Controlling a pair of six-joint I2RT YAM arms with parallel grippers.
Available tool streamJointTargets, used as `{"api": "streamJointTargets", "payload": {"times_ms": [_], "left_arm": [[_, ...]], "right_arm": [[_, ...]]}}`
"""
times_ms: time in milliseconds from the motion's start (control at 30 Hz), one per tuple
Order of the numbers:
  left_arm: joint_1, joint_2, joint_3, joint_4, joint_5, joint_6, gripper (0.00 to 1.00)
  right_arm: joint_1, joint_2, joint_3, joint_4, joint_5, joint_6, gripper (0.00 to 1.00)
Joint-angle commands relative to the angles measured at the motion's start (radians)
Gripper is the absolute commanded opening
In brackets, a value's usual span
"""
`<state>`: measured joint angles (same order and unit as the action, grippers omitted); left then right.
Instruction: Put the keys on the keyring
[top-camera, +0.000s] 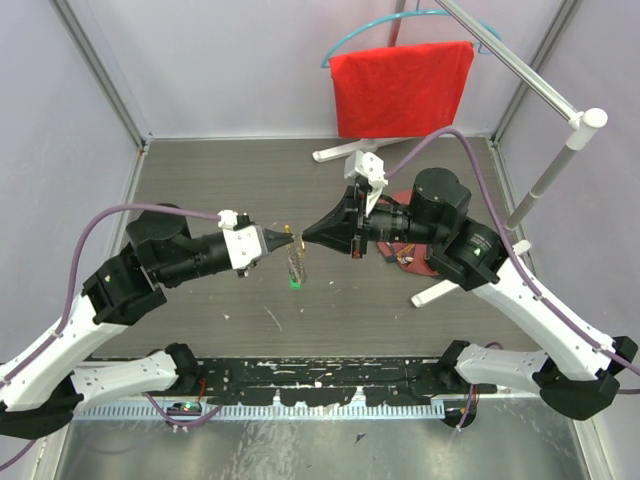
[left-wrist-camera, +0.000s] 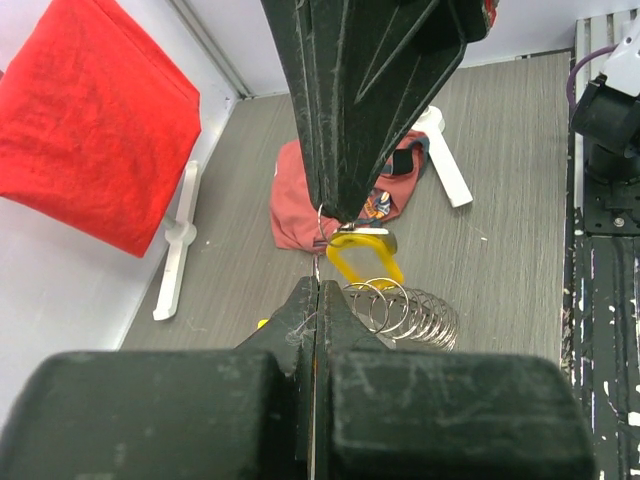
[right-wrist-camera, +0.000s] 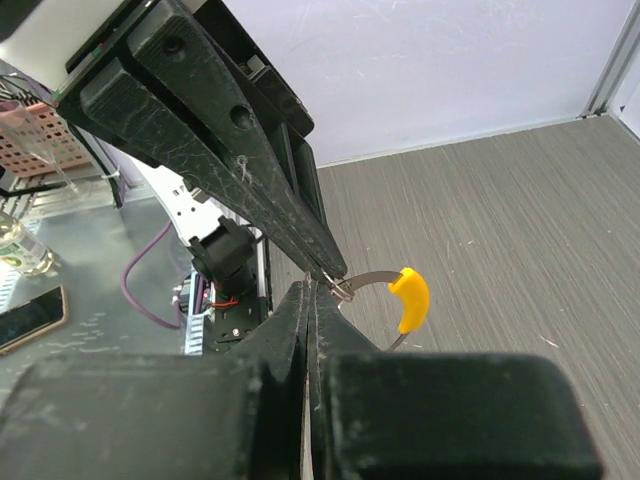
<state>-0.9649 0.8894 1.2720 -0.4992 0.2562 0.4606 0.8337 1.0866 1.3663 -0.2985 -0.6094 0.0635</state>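
I'm mid-threading: left gripper (top-camera: 283, 238) and right gripper (top-camera: 306, 238), both clamped shut, pinch the keyring (left-wrist-camera: 362, 256); next needs a tiny, steady slide.

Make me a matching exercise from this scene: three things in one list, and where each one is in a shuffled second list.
Things:
1. red cloth
2. keyring
3. pink garment

Places:
A. lying on the table
B. draped over the teal hanger
C. up in the air at the tip of the right gripper

Pairs: 1-B, 2-C, 3-A
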Motion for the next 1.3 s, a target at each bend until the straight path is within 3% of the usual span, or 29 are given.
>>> {"api": "streamJointTargets", "payload": {"times_ms": [0,1267], "left_arm": [[-0.006,-0.006,0.049,0.006,-0.002,0.005,0.0],[-0.005,-0.019,0.037,0.016,-0.007,0.005,0.0]], "right_arm": [[0.001,0.008,0.028,0.074,-0.016,0.024,0.01],[0.002,0.031,0.027,-0.019,0.155,0.015,0.01]]}}
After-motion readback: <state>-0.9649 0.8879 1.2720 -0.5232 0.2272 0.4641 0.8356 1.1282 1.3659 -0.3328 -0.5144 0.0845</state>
